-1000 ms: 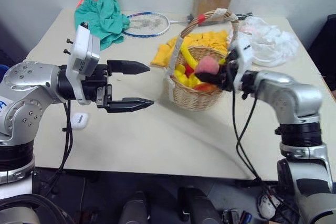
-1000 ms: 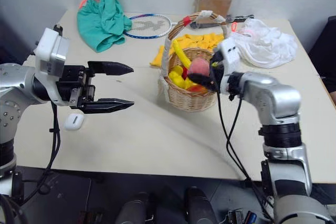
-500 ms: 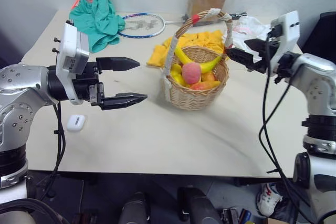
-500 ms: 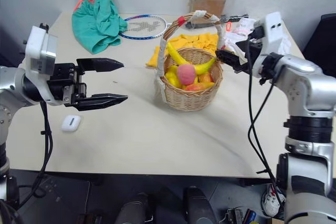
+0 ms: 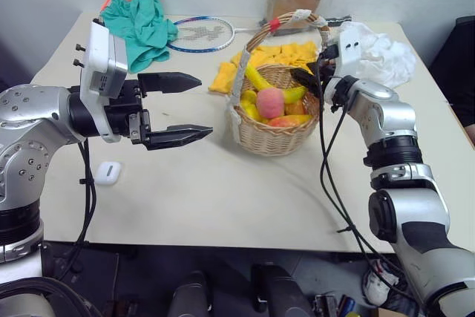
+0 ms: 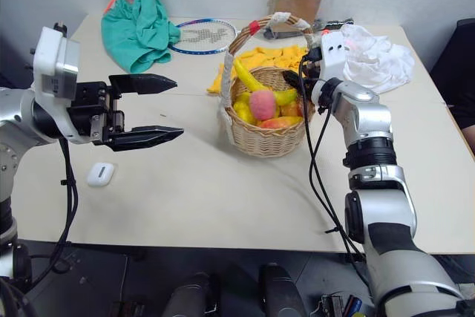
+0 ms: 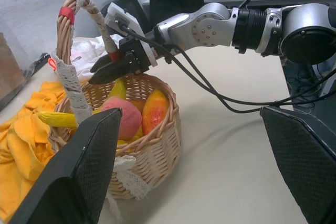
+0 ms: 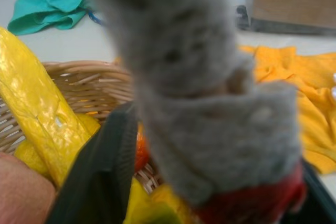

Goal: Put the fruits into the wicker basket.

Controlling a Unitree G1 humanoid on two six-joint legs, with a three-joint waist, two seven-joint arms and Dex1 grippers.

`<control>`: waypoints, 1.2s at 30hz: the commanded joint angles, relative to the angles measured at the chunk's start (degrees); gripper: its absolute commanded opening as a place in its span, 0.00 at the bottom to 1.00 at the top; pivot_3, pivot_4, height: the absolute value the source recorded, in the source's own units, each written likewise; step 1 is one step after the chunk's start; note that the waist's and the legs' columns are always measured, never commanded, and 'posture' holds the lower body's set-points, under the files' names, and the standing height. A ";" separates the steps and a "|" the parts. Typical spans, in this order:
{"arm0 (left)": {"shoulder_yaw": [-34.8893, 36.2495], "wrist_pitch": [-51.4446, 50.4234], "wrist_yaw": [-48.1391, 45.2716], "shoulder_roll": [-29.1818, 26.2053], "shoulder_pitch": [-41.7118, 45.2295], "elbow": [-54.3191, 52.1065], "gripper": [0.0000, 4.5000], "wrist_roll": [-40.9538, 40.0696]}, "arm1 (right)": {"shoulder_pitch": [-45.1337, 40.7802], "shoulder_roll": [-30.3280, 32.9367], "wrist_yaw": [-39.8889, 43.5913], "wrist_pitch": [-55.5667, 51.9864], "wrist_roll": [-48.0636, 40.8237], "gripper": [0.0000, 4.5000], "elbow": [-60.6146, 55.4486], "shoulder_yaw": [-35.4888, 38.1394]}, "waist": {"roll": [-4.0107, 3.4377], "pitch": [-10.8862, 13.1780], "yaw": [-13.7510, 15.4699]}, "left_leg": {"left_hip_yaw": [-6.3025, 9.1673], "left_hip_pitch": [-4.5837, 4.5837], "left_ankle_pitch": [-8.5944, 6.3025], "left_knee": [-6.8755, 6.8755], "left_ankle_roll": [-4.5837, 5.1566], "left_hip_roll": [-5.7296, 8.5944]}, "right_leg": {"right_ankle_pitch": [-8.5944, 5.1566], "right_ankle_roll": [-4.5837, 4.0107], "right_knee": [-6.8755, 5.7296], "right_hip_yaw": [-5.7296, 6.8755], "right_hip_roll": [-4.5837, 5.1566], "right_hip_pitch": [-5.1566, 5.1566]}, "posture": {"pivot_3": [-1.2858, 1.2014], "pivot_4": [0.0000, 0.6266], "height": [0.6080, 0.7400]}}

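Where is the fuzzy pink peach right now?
The peach sits inside the wicker basket in the middle of the table, on top of the other fruit, with the yellow banana curving just behind it.

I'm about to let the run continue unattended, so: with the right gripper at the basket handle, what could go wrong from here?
1. The right gripper sits at the cloth-wrapped handle of the wicker basket; a pull could tip or drag it, rolling out the peach, which lies on top.
2. The banana juts above the rim, so a jolt might flip it out.
3. The left gripper hangs open beside the basket and could bump it.
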State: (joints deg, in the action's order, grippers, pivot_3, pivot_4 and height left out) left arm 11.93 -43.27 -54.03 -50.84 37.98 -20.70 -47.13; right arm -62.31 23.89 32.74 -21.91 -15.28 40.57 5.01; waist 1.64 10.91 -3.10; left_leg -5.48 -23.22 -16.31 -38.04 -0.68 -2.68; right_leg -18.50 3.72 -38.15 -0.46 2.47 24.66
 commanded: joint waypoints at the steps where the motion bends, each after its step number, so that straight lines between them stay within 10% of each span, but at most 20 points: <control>1: 1.21 0.96 0.17 -0.29 0.51 -0.88 0.98 -0.27 | 1.23 0.97 1.30 -0.15 -1.69 0.25 -5.86 2.30 | 0.00 0.00 -0.12 | 0.00 0.01 0.00 0.00 0.00 0.00 | 0.00 0.00 -0.03 -0.01 -0.01 0.01 | 0.52 0.24 1.00; 5: 0.49 1.24 -0.20 0.19 0.76 -0.38 0.98 -0.10 | 3.73 2.19 1.44 -2.63 -3.17 0.03 -11.95 4.03 | -0.01 0.00 -0.17 | -0.01 0.02 0.02 0.00 -0.04 -0.03 | 0.00 -0.01 -0.10 -0.02 -0.03 0.03 | 0.52 0.24 1.00; 19: -8.36 7.64 -8.12 6.74 9.64 11.22 0.98 5.49 | 31.90 26.27 2.18 -18.90 -13.67 0.00 -43.68 33.03 | -0.10 0.03 3.03 | 0.00 -0.03 -0.04 0.00 0.05 0.05 | 0.00 0.01 0.24 0.03 -0.02 -0.07 | 0.52 0.24 1.00; 31: -10.90 10.51 -12.20 10.70 12.45 15.66 0.98 8.96 | 49.74 19.76 -1.51 -12.67 -12.66 0.00 -45.64 38.98 | -0.16 -0.01 1.07 | -0.38 0.49 0.04 0.07 -0.06 -0.04 | 0.00 0.02 0.07 -0.59 -0.36 -0.12 | 0.52 0.24 1.00; 36: -11.00 10.04 -13.15 11.77 12.57 16.44 0.98 9.10 | 56.95 18.85 -1.27 -15.24 -14.96 0.34 -51.27 41.47 | -0.18 -0.02 1.48 | -0.60 0.64 0.03 0.09 -0.06 -0.02 | 0.01 0.07 0.00 -0.88 -0.37 -0.14 | 0.52 0.24 1.00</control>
State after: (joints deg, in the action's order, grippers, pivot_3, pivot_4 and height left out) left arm 0.38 -33.59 -66.51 -38.93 49.28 -3.63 -37.90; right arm -6.31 42.20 31.40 -36.68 -28.45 -6.17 43.26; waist 1.47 10.89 -1.61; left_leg -6.11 -22.58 -16.29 -37.95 -0.74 -2.71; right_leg -18.49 3.80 -38.15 -1.39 2.07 24.52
